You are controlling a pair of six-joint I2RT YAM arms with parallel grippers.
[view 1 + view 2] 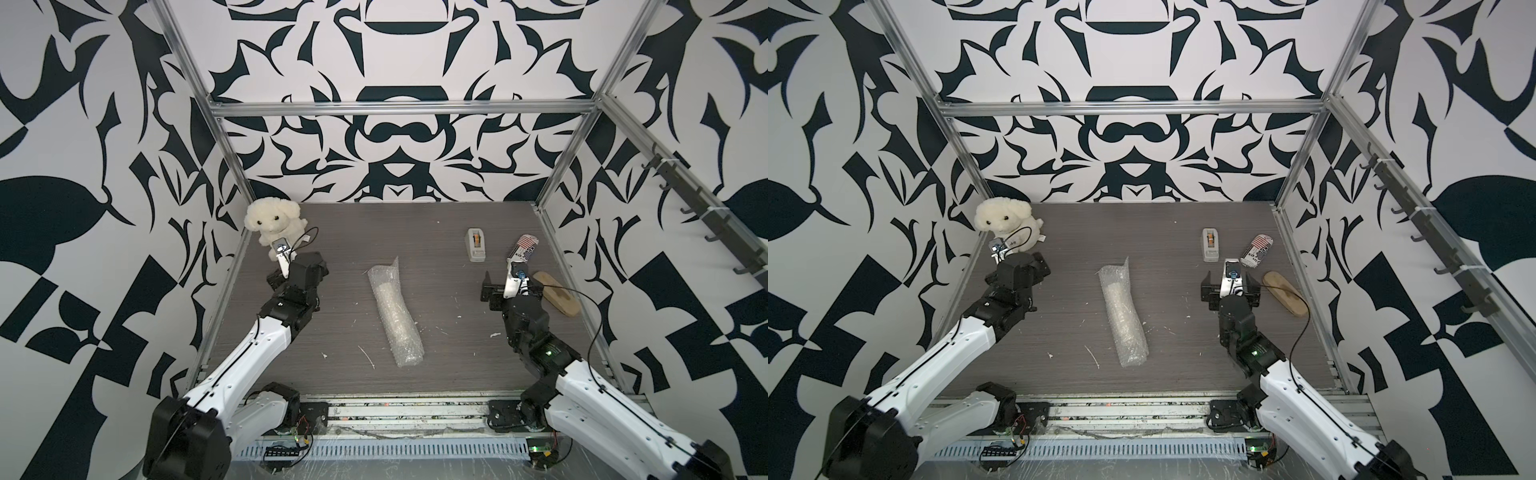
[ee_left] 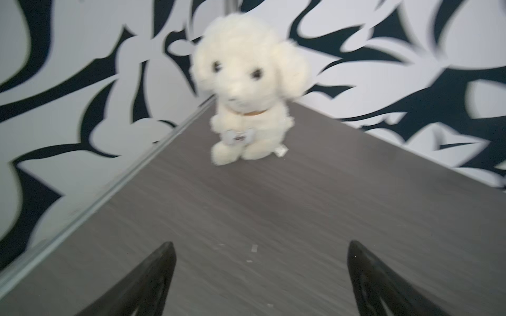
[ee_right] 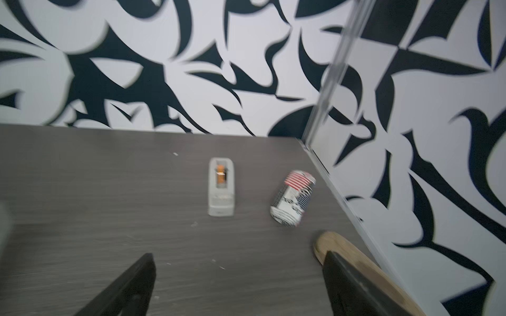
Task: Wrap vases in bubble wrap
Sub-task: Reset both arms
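- Grey wood-grain desk (image 1: 457, 365), black-and-white patterned walls.
- Clear crinkly bubble wrap (image 1: 397, 316) rolled around cream-white vase (image 1: 387, 297), lying mid-desk; wrapping looks done.
- Left pincer (image 2: 261, 243), right pincer (image 3: 238, 254): both spread wide, holding nothing, well apart from roll.

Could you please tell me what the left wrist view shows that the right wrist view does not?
Only the left wrist view shows the white plush dog sitting near a corner, beyond the open left gripper. Only the right wrist view shows the grey tape dispenser, the printed can lying on its side and a wooden oval piece, beyond the open right gripper. Both share the dark wood-grain table, the black-and-white patterned walls and a metal frame rail.
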